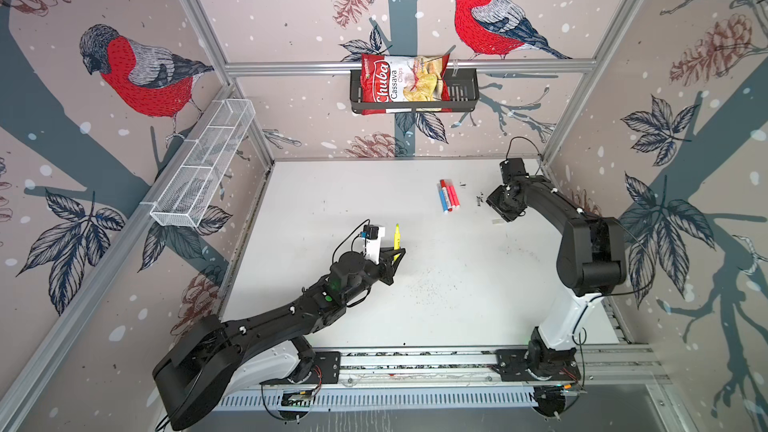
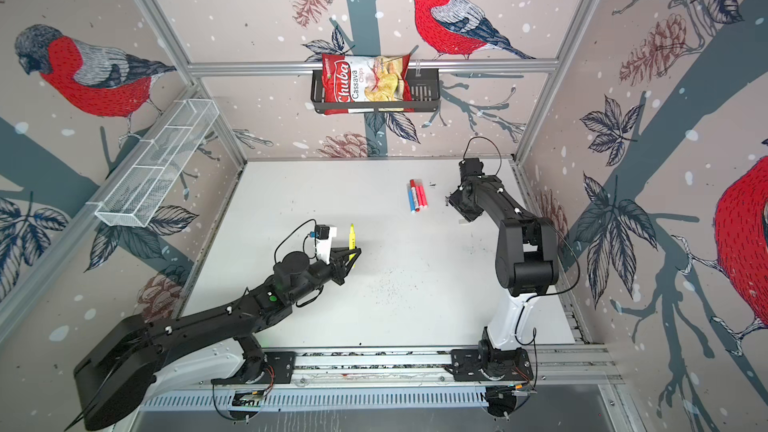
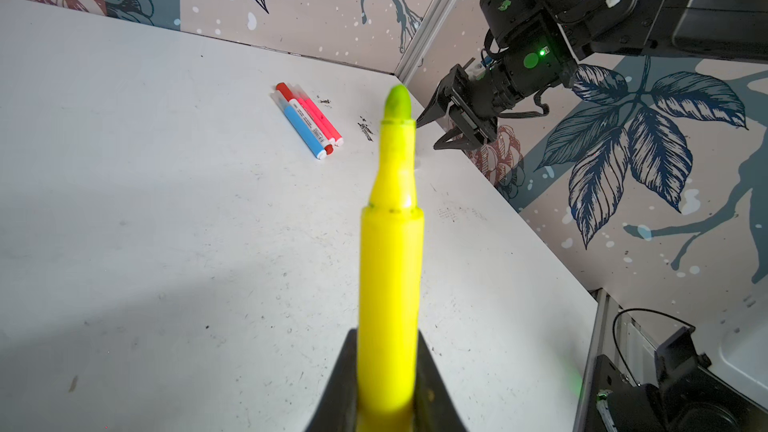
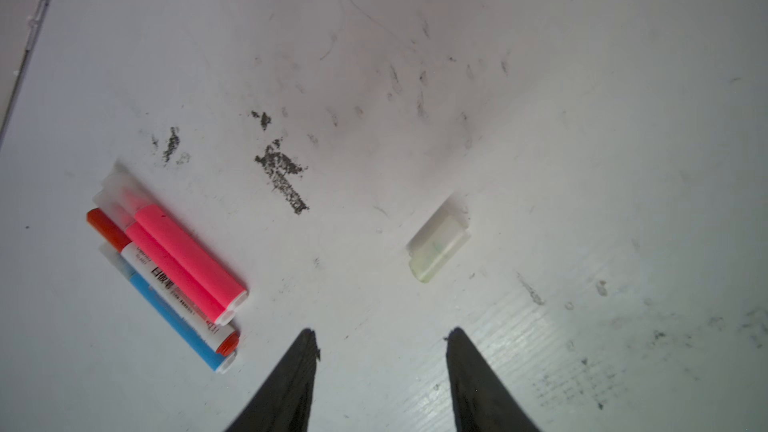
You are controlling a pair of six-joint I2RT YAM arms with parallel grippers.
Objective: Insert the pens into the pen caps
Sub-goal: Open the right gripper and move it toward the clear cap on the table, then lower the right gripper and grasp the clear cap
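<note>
One yellow pen [image 3: 388, 263] sits pinched in the left gripper [image 1: 395, 255]. The right gripper [image 4: 382, 332] gapes, empty, near a clear cap [image 4: 436, 247]

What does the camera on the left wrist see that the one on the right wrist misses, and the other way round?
Only the left wrist view shows the yellow pen, uncapped and clamped in the left gripper, and the right arm seen from outside. Only the right wrist view clearly shows the loose clear cap, lying on the table ahead of the open, empty right gripper. Both show the four capped pens lying side by side and the dark scuffs beside them.
</note>
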